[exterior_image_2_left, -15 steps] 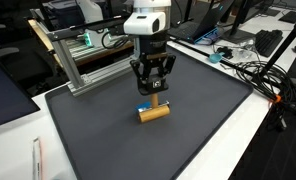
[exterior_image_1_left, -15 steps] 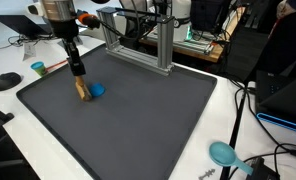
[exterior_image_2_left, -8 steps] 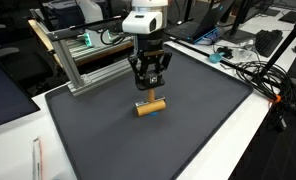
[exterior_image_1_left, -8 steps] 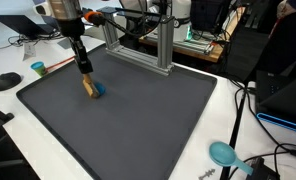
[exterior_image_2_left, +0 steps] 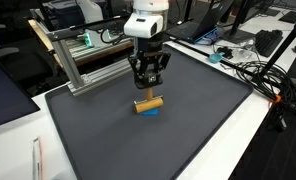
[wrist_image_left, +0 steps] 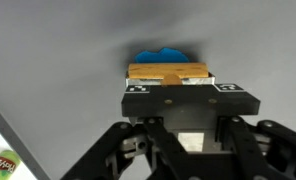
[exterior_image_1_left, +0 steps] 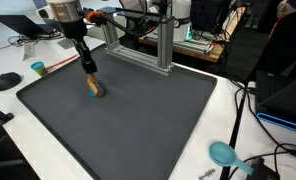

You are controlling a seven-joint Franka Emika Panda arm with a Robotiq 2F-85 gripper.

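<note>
- The white table (exterior_image_1_left: pixel 226 105) ran out on every side of the hand and well beyond it.
- A dark grey mat (exterior_image_2_left: pixel 213 115) covered most of that table and lay directly beneath the hand.
- A metal frame (exterior_image_2_left: pixel 83 62) of silvery bars stood along the mat's edge, behind the hand in an exterior view and well apart from it.
- The gripper (exterior_image_2_left: pixel 148 91) hung pointing straight down over the mat. Its fingers were drawn together and clamped on the thin stem of a wooden T-piece (exterior_image_2_left: pixel 148 103). In the wrist view the stem ran back between the two pads (wrist_image_left: pixel 138 88).
- The T-piece's crossbar sat level just below the fingertips, and in the wrist view it lay square across, straight ahead of them (wrist_image_left: pixel 168 72).
- A small blue thing (exterior_image_2_left: pixel 151 111) lay on the mat right under the crossbar, directly below the hand. In the wrist view it peeked out past the bar's far edge (wrist_image_left: pixel 166 55). I could not tell whether the wood touched it.
</note>
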